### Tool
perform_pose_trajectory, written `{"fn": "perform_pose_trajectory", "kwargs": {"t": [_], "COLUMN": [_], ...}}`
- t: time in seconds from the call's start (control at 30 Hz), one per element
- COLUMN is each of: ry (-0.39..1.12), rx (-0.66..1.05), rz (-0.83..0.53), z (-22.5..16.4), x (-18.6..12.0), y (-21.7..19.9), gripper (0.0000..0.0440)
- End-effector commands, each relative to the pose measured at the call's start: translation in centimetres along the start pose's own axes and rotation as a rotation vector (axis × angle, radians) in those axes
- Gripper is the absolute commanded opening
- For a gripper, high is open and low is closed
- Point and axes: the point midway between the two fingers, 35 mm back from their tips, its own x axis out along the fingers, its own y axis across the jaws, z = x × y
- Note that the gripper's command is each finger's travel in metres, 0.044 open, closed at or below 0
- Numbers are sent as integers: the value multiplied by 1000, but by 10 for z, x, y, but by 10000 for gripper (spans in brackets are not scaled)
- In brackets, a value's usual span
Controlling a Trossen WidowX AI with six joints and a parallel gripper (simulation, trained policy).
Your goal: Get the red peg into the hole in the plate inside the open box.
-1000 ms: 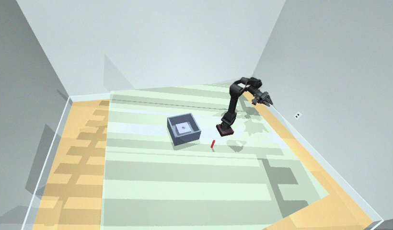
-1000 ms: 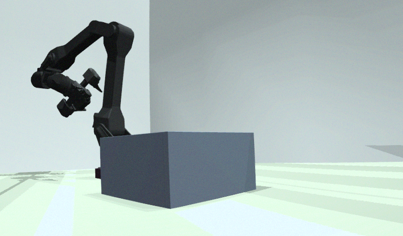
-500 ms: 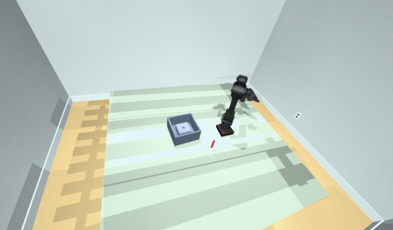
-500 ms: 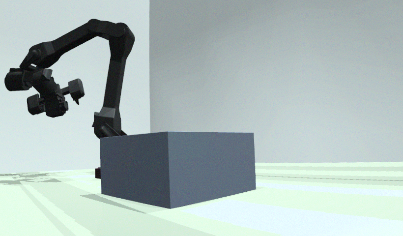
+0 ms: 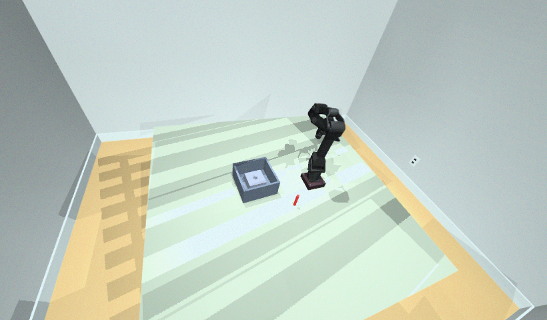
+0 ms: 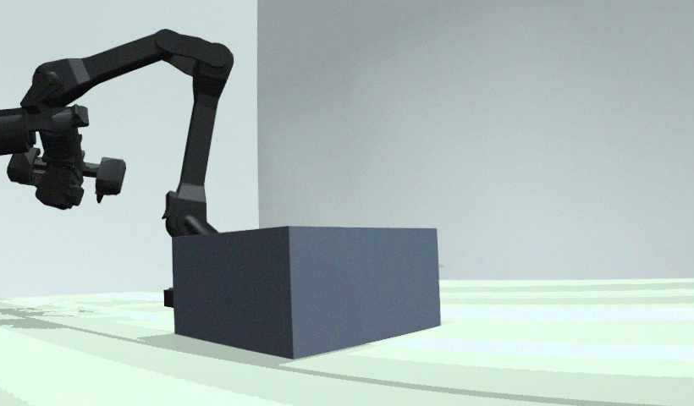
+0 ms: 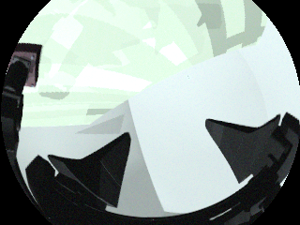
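Note:
The red peg [image 5: 296, 200] lies on the pale green surface between the open box and the arm's base, a little toward the camera; it does not show in the other views. The blue-grey open box [image 5: 261, 193] [image 6: 360, 282] stands left of the base in the top view. A pale plate [image 5: 249, 181] with a small dark hole [image 5: 255, 177] lies at its bottom. My gripper [image 6: 65, 181] [image 7: 169, 129] is open, with nothing between its fingers. It hangs high behind the base, away from the peg and box, and is partly hidden by the arm in the top view.
The arm's dark red base [image 5: 313, 183] [image 7: 32, 70] stands right of the box and close to the peg. Striped shadows cross the pale green surface [image 5: 229, 253]. Grey walls stand behind and at the sides, and a wall socket [image 5: 414, 160] is at the right.

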Motion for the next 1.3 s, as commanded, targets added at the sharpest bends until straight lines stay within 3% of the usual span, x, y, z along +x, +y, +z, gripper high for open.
{"fn": "perform_pose_trajectory", "kwargs": {"t": [0.0,0.6,1.27], "ry": [-71,-488,-936], "rx": [91,426,534], "rz": [-74,-228,-65], "z": [24,104,137], "x": [-24,-132,-223], "y": [0,41,160], "gripper": [440,440,440]}}
